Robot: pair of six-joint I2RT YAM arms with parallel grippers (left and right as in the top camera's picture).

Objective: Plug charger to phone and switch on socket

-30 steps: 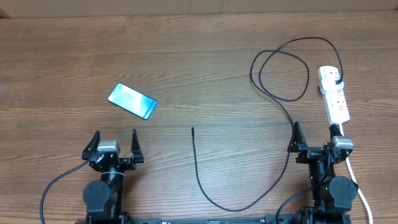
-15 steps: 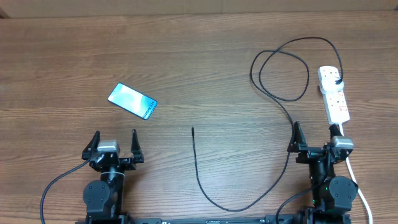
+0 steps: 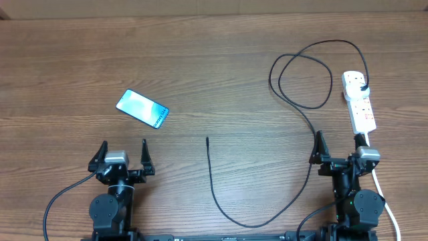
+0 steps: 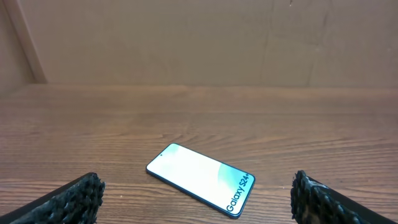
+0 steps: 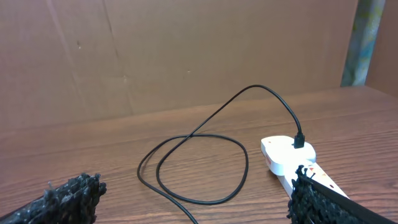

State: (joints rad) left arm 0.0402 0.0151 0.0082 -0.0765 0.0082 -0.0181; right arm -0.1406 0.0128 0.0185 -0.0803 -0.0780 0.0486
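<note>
At the near edge of the brown wooden surface (image 3: pixel 214 67), the left gripper (image 3: pixel 123 144) and the right gripper (image 3: pixel 340 139) both stand wide open, holding nothing. The slim smartphone with a teal screen (image 3: pixel 142 108) lies flat just beyond the left gripper. Its long axis runs diagonally, with the "Galaxy" end nearer and to the right. The thin black charger cable (image 3: pixel 211 177) has its small tip at mid-surface pointing away. It curves near, rises past the right gripper, loops, and plugs into the far end of the white elongated power strip (image 3: pixel 359 100). The strip runs far to near, its near end beside the right gripper's finger; whether they touch cannot be told.
</note>
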